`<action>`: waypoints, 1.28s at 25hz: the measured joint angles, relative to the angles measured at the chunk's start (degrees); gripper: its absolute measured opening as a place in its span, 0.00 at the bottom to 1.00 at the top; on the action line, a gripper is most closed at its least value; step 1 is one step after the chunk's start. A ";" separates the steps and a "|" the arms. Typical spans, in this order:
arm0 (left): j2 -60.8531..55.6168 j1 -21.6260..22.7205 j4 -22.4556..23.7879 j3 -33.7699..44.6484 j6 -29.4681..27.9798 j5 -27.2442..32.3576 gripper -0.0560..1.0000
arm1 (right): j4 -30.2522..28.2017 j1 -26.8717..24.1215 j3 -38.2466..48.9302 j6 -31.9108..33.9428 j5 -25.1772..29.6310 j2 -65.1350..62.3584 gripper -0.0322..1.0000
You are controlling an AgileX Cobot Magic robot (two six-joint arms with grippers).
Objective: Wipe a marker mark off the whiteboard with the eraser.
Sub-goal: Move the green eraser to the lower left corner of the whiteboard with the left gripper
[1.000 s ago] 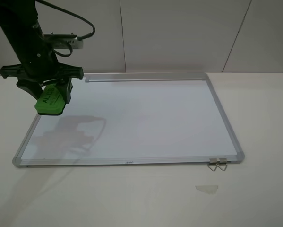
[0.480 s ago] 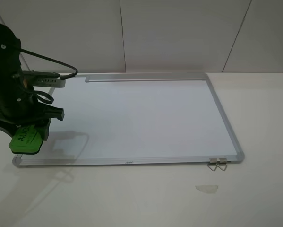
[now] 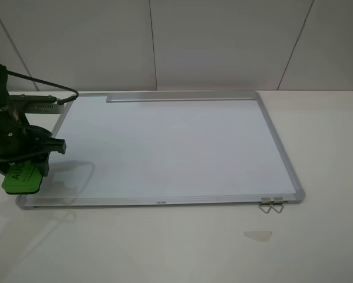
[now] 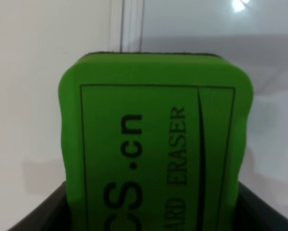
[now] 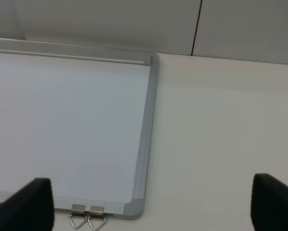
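The green eraser (image 3: 23, 178) hangs over the near left corner of the whiteboard (image 3: 164, 147), partly past its silver frame. My left gripper (image 3: 24, 170) is shut on it. In the left wrist view the eraser (image 4: 156, 144) fills the picture, black lettering up, with the board's frame (image 4: 131, 24) beyond it. No marker mark shows anywhere on the white surface. The right wrist view shows the board's near right corner (image 5: 134, 209), and my right gripper (image 5: 151, 204) stands open with nothing between its fingers. That gripper is out of the exterior view.
A silver tray strip (image 3: 179, 98) runs along the board's far edge. Two metal hanger clips (image 3: 271, 205) stick out at the near right corner. A small clear scrap (image 3: 258, 234) lies on the white table in front. A panelled wall stands behind.
My left arm has carried the eraser from the board's far left side toward me and leftward, down to the near left corner. The right arm's view gives no earlier frame.
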 joint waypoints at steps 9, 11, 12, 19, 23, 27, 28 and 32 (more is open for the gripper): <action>2.52 0.70 -1.60 0.31 2.78 -6.20 0.62 | 0.00 0.00 0.00 0.00 0.00 0.00 0.82; 3.87 0.70 -1.74 0.30 2.92 -6.54 0.62 | 0.00 0.00 0.00 0.00 0.00 0.00 0.82; 4.54 0.70 -1.81 0.30 2.92 -6.92 0.62 | 0.00 0.00 0.00 0.00 0.00 0.00 0.82; 8.06 0.70 -1.87 0.45 2.92 -9.06 0.62 | 0.00 0.00 0.00 0.00 0.00 0.00 0.82; 8.25 0.70 -1.92 0.51 3.14 -9.25 0.62 | 0.00 0.00 0.00 0.00 0.00 0.00 0.82; 8.25 0.70 -2.03 0.51 3.09 -8.76 0.62 | 0.00 0.00 0.00 0.00 0.00 0.00 0.82; 8.25 0.70 -2.03 0.51 2.92 -8.47 0.62 | 0.00 0.00 0.00 0.00 0.00 0.00 0.82; 8.25 0.70 -2.08 0.51 1.90 -6.42 0.65 | 0.00 0.00 0.00 0.00 0.00 0.00 0.82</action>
